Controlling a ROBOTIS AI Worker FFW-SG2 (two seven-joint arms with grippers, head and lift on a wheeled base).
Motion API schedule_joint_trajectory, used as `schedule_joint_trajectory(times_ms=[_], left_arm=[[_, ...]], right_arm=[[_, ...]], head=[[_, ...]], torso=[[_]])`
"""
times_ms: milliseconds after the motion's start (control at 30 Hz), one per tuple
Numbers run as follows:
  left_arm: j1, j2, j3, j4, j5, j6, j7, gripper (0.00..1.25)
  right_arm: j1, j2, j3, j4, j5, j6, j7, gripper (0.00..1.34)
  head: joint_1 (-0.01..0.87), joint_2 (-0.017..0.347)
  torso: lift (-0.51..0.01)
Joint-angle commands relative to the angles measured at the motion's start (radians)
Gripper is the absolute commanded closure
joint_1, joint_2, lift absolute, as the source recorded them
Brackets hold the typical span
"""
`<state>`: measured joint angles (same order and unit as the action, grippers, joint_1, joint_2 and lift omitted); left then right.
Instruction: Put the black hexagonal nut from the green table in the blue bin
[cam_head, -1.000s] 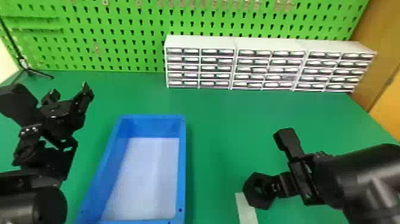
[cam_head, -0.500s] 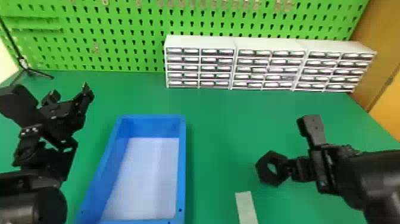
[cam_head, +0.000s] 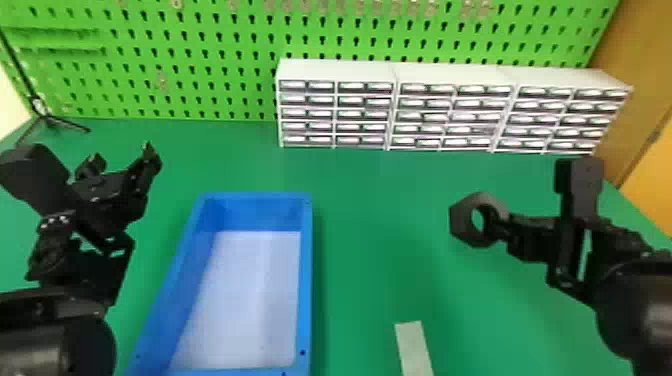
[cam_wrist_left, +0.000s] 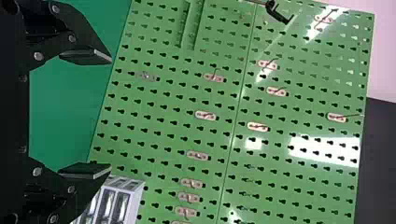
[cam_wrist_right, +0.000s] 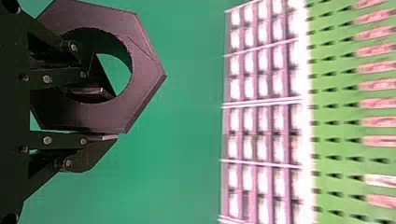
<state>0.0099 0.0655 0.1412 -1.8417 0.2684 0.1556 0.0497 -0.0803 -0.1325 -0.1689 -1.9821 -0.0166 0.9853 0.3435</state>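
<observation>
Head view. One black hexagonal nut with a round hole (cam_head: 462, 220), held by my right gripper (cam_head: 506, 224) above the right half of the green worktop (cam_head: 370, 240). One blue rectangular bin with a pale floor (cam_head: 306, 280), left of centre, its far rim well short of the worktop's far edge. One pale flat strip (cam_head: 412, 345), nearer, right of the bin. Left gripper (cam_head: 122, 157), parked beyond the bin's left side, jaws spread.

Carry, as I judge it: keep the pinch firm, hold the nut higher than the bin's right rim, bring it left to mid-floor, lower, then part the jaws only a little, lest the nut hang on the finger in its hole.

Change: half a second ago the nut and right gripper were nearer the strip; they have moved towards the worktop's far edge. Bin and left arm are unchanged.

Left wrist view. Jaws wide apart, nothing between them; green pegboard (cam_wrist_left: 163, 135) ahead.

Right wrist view. Jaws closed on one wall of the nut, one finger through the hole, the other outside.
</observation>
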Motion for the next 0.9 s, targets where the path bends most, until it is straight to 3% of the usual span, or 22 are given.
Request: schedule_joint_trajectory(times_ms=[0,400,633,867], left_arm=[[-0.002,0.000,-0.003,0.002,0.000,-0.001,-0.001,0.43],[-0.004,0.000,-0.008,0.010,0.000,-0.001,-0.001,0.43],[-0.005,0.000,-0.012,0.016,0.000,-0.001,-0.001,0.43],[-0.008,0.000,-0.012,0.019,0.000,-0.001,-0.001,0.43]], right_arm=[[-0.018,0.022,0.012,0.028,-0.013,-0.137,-0.001,0.97],[-0.061,0.036,0.120,0.120,-0.117,-0.318,-0.009,0.97],[-0.095,0.011,0.262,0.166,-0.190,-0.350,-0.038,0.96],[-0.128,-0.033,0.405,0.190,-0.269,-0.355,-0.052,0.96]], head=[[0.692,0.008],[0.692,0.008],[0.692,0.008],[0.692,0.008]], torso=[[-0.097],[-0.097],[-0.097],[-0.097]])
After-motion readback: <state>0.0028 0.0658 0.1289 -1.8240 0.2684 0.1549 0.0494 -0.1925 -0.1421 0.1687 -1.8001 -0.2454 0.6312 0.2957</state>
